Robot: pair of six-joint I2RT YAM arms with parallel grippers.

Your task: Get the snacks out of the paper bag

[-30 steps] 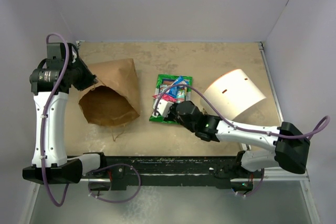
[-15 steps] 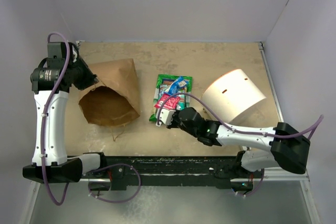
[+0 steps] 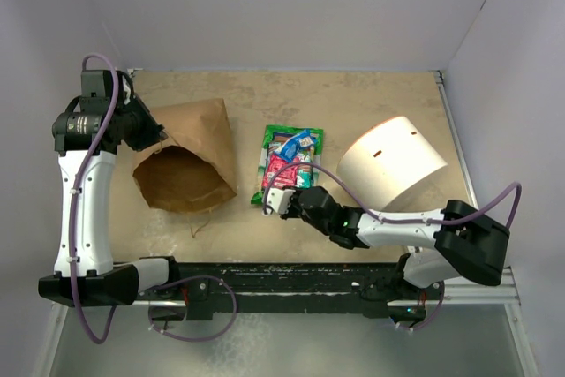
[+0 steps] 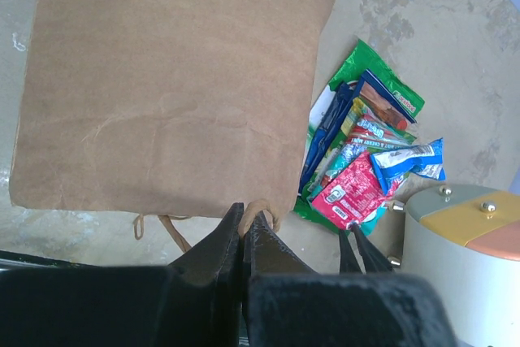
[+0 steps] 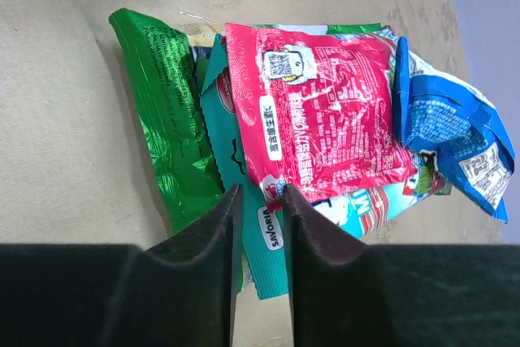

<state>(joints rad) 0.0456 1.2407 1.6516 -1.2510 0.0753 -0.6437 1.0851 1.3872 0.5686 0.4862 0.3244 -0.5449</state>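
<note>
The right pincer (image 5: 260,193) sits low at the near edge of the snacks (image 3: 289,163), its jaws a narrow slit apart and nothing visibly pinched between them. A corner of the red packet (image 5: 317,119) and the edge of a teal packet (image 5: 227,152) show through the slit.

The step in hand looks like setting a packet down on the pile. The next move would call for a straight lift, so that the tips do not drag the red packet along. After that the arm would reach back to the bag (image 3: 190,161).

The snacks lie in a loose stack on the table (image 5: 65,119), outside the bag, between it and a white cylinder (image 3: 393,161). A green packet (image 5: 166,111) lies at one side of the stack and a crumpled blue packet (image 5: 455,144) at the other.

The left pincer (image 4: 244,213) is clenched on the bag's rim, where a twisted handle loops by its tip. This appears to hold the mouth up. Whether anything is left inside cannot be told, because the mouth shows only brown paper.

The teal packet reads "SAVORIA". The red packet carries a square code and a white strip of characters too small to read. The green packet's print is glossy and illegible.
</note>
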